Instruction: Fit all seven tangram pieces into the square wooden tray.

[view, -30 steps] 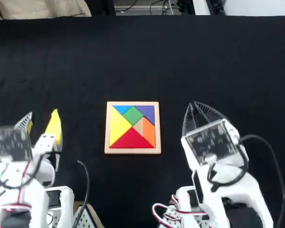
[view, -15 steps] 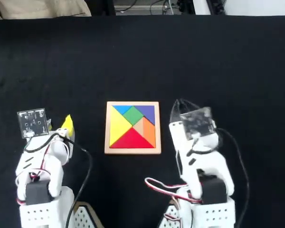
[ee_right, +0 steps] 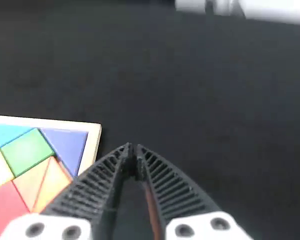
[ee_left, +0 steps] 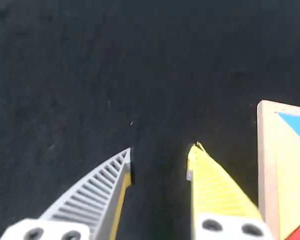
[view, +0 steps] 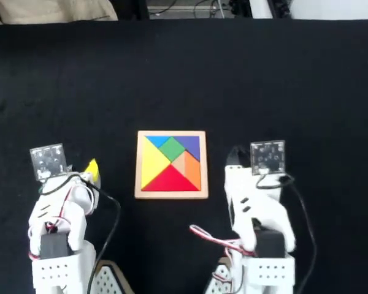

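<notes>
The square wooden tray (view: 171,195) lies mid-table, holding the tangram pieces packed flat: a yellow triangle (view: 150,165), a red triangle (view: 172,180), a blue triangle (view: 157,141), a green square (view: 172,149), a purple piece (view: 191,146), a tan triangle (view: 180,163) and an orange triangle (view: 194,172). My left gripper (ee_left: 160,162) is open and empty, left of the tray (ee_left: 264,150); its yellow finger (view: 92,168) shows from above. My right gripper (ee_right: 133,152) is shut on nothing, just right of the tray's corner (ee_right: 95,131), and is seen from above as the right gripper (view: 235,153).
The black cloth (view: 184,79) covers the table. Both arm bases (view: 55,263) (view: 260,263) stand at the near edge. Beige fabric (view: 49,9) and cables lie beyond the far edge.
Both arms have drawn back and folded down over their bases. The right gripper stayed shut. The left gripper's gap has not changed.
</notes>
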